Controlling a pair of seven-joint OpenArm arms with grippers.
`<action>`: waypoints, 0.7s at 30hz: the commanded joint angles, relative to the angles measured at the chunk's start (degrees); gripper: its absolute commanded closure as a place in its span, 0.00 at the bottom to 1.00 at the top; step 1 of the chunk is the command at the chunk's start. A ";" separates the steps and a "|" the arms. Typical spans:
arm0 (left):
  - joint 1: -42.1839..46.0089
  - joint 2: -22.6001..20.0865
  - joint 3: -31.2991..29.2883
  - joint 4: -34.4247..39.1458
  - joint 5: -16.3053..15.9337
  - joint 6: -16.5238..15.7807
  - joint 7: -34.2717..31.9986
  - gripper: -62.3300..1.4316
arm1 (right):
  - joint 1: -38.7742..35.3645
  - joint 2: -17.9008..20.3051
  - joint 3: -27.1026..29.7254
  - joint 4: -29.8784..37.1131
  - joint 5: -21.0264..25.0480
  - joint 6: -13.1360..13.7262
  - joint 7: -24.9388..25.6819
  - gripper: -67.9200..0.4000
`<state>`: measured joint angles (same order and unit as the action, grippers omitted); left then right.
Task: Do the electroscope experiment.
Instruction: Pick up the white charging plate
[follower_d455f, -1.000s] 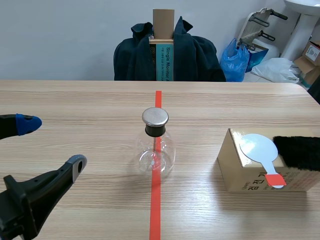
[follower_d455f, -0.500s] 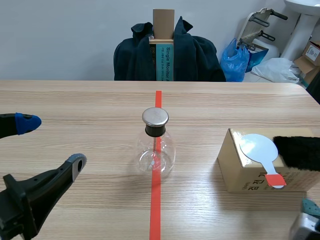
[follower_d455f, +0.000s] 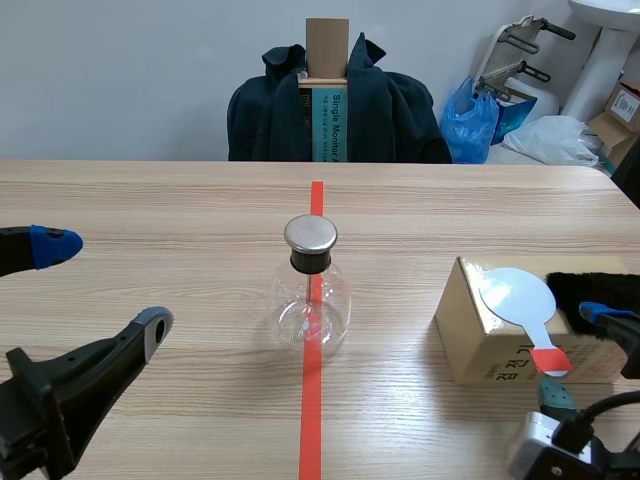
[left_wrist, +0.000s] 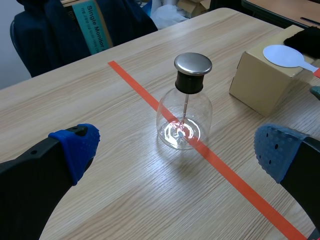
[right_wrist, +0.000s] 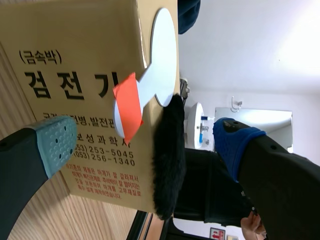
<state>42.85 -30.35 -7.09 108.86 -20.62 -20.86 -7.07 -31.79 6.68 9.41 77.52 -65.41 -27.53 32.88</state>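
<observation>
Scene view: left gripper (follower_d455f: 105, 285) and right gripper (follower_d455f: 578, 352) both wide, latter beside box (follower_d455f: 478, 352)

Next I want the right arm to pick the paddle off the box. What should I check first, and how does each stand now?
1. Right tool open: ok.
2. White paddle lies flat on the cardboard box, with its orange-red handle end over the front edge: ok.
3. Black fur clear of the grasp: cannot tell; it lies right beside the disc.
4. Electroscope flask upright on the tape line, metal cap on: ok.
5. Left tool open, apart from the flask: ok.
</observation>
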 joint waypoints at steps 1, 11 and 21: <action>-0.17 -0.15 0.04 1.33 -0.59 0.11 -0.81 0.00 | -0.09 0.61 -0.11 1.31 0.20 -1.18 -0.15 0.19; -0.17 -0.15 0.04 1.33 -0.59 0.11 -0.81 0.00 | -0.09 0.61 -1.36 1.31 -2.36 -3.34 0.72 0.19; -0.17 -0.15 0.04 1.33 -0.59 0.11 -0.81 0.00 | -0.11 0.61 -1.97 1.33 -2.78 -5.90 2.60 0.19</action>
<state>42.85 -30.35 -7.09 108.86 -20.64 -20.86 -7.07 -31.81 6.68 7.07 77.52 -68.40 -32.60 35.57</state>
